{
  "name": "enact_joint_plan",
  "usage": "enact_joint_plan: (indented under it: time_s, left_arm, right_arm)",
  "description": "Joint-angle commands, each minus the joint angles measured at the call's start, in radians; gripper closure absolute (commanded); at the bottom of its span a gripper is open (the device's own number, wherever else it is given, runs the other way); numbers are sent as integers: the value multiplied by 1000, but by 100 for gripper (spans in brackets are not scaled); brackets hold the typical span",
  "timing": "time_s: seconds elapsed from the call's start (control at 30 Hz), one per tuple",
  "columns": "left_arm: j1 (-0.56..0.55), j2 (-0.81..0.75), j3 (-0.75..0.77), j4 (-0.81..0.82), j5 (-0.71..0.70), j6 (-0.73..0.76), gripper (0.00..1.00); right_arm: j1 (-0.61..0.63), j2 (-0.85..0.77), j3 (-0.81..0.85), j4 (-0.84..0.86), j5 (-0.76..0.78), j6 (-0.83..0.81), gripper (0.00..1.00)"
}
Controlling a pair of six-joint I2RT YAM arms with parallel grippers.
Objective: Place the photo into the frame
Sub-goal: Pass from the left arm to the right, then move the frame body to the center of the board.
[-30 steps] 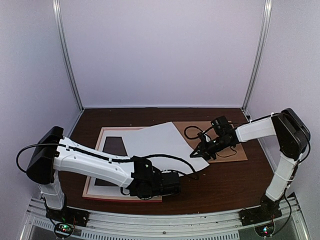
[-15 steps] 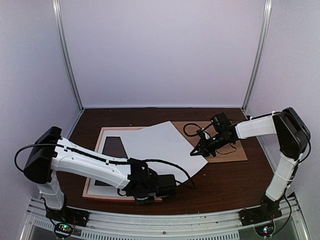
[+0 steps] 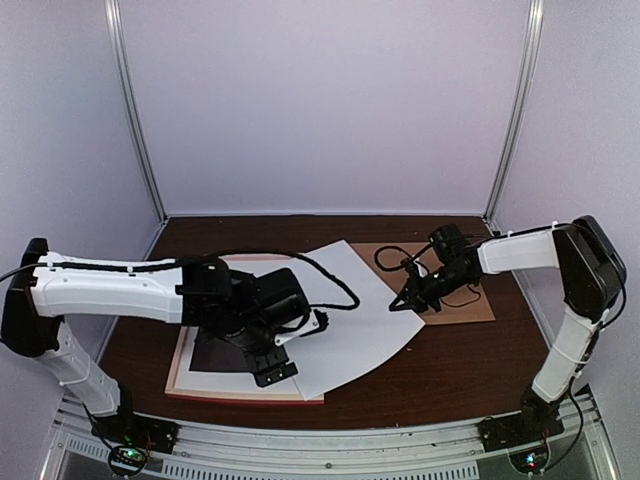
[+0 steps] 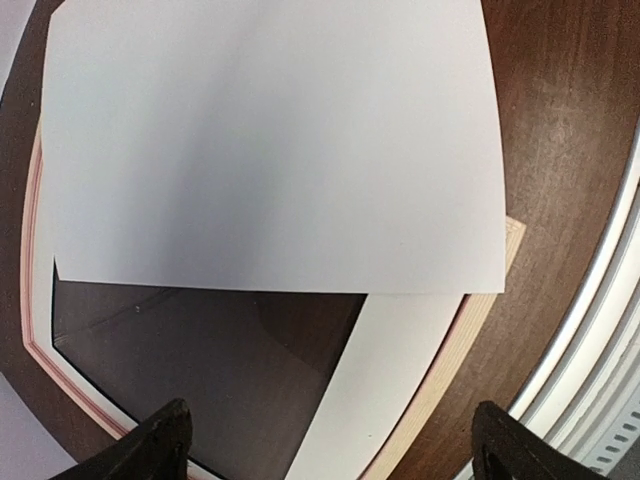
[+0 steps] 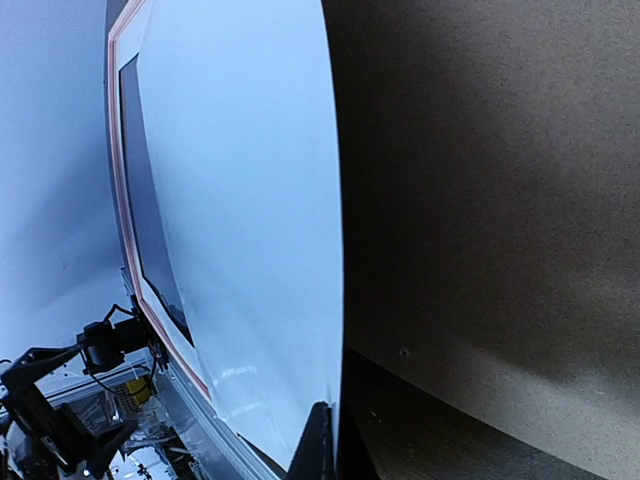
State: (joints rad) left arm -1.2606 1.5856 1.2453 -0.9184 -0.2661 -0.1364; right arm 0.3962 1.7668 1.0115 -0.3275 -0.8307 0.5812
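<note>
Over on the right side of the table (image 3: 450, 370), the right gripper (image 3: 404, 304) is pinched tight on the edge of the photo (image 3: 345, 300) — white back up, the sheet sags left across the frame (image 3: 215, 390), lying flat by the left-front corner. Left gripper (image 4: 330, 452) hovers above the frame's near bar, fingers wide apart, gripping nothing. Brown backing board (image 3: 470, 300) sits under the right gripper.

Frame (image 3: 232, 389) partly beneath photo (image 3: 352, 312)

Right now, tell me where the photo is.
Top view, centre: the photo, white side up, overlaps the frame at left, its right edge in the right tool.
</note>
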Motion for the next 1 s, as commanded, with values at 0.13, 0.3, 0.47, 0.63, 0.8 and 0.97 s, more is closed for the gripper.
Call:
enact_joint_plan:
  time_s: [0.13,0.3,0.47,0.63,0.8,0.97]
  left_arm:
    - [305,-153,-58,41,137,-125,2]
    - [614,-210,-131,107,252,-228,2]
    - [906,-183,-206,190,358,-276,2]
    - [1058,-89,-242,260,345,-296,2]
    - [1120,43,-241,334,420,-310,2]
    - [1130,114,-234,390,492,-329,2]
  right_arm:
    - [-52,-76,20,-71,13,-64,100]
    - [-58,-80,18,-60,10,-66,100]
    - [-58,-80,24,-36,1,-51,100]
    - [-58,-90,23,-23,5,-49,100]
    - [-59,-102,13,-21,2,-48,100]
    - [-59,-127,0,-46,26,-65,100]
